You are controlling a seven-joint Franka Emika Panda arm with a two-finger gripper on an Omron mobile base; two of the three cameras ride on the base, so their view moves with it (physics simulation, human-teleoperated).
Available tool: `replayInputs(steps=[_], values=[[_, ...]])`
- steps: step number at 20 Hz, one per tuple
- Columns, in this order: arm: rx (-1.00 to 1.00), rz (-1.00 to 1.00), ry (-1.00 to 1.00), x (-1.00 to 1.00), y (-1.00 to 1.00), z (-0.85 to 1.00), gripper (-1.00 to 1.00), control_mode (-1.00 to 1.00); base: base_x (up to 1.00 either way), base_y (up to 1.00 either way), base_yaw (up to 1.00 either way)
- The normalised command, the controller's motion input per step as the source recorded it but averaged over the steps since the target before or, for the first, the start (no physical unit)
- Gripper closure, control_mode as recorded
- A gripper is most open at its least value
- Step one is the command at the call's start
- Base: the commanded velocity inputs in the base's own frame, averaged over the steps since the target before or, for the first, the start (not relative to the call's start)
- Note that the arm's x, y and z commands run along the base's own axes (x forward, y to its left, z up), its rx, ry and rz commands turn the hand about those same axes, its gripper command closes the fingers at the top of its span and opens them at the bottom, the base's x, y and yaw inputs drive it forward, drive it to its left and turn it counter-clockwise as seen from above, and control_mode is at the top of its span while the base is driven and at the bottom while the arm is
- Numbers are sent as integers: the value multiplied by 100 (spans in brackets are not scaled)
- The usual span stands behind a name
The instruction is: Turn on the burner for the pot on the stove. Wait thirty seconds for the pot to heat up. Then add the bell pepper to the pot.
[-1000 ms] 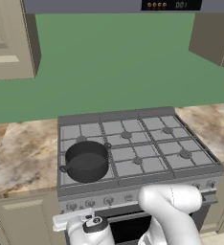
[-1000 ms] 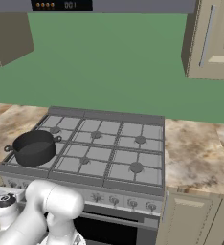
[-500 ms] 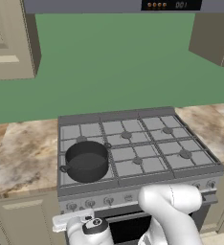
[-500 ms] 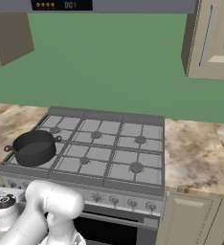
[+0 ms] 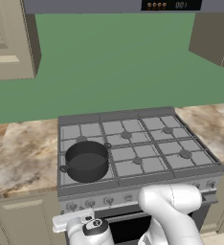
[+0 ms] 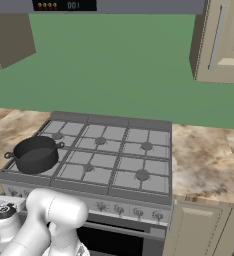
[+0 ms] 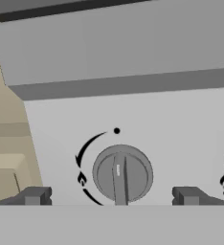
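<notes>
Risk first: the gripper (image 7: 111,196) stands with its jaws spread wide, empty, a dark fingertip at either side of the round grey ribbed knob (image 7: 122,174) at the far left of the front panel, so if they close off-centre they could slip off the knob's narrow raised bar, or nudge the neighbouring dial whose flame marks show at 3 o'clock of the hand view. Turning the wrong knob would light a burner away from the pot. The knob's pointer sits upright toward the black dot at 12 o'clock, so I judge the burner not yet lit.

On the base views, the squat round dark grey metal pot (image 5: 86,161) with two small side handles rests on the front-left grate of the grey steel six-burner gas stove (image 5: 181,165), at about 9 o'clock of the cooktop. Its finish looks matte and smooth; the grid grates are thin and angular. Mottled beige stone countertop (image 6: 209,162) flanks the range. I cannot find the bell pepper.
</notes>
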Motion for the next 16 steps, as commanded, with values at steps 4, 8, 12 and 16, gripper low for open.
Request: replayInputs(steps=[4, 8, 12, 16], values=[[0, 0, -6, -7, 0, 4, -100, -100, 0, 0, 0], [0, 0, -4, -8, 0, 0, -100, -100, 0, 0, 0], [0, 0, -3, 0, 0, 0, -100, -100, 0, 0, 0], [0, 0, -4, 0, 0, 6, -100, -100, 0, 0, 0]])
